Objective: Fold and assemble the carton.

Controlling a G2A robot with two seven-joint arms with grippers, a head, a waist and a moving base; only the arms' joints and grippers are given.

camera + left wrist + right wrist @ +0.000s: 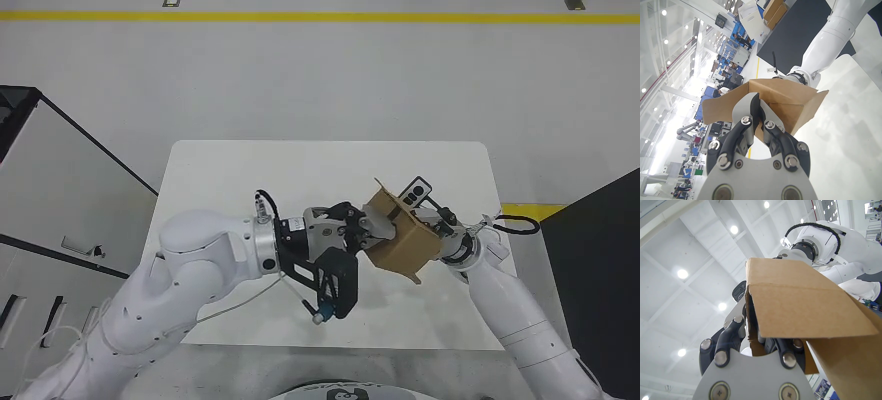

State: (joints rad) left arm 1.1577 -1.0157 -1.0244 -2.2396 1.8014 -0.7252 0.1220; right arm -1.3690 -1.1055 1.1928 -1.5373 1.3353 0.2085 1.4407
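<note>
Two pincers, both mine: left gripper shut empty at the tilted cardboard carton's open end, right gripper clamped on its opposite wall; forearms converge over the white table.

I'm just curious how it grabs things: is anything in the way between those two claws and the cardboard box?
Nothing visible. The left gripper is shut empty at the carton's open end and the right gripper is shut on the carton, from opposite sides.
</note>
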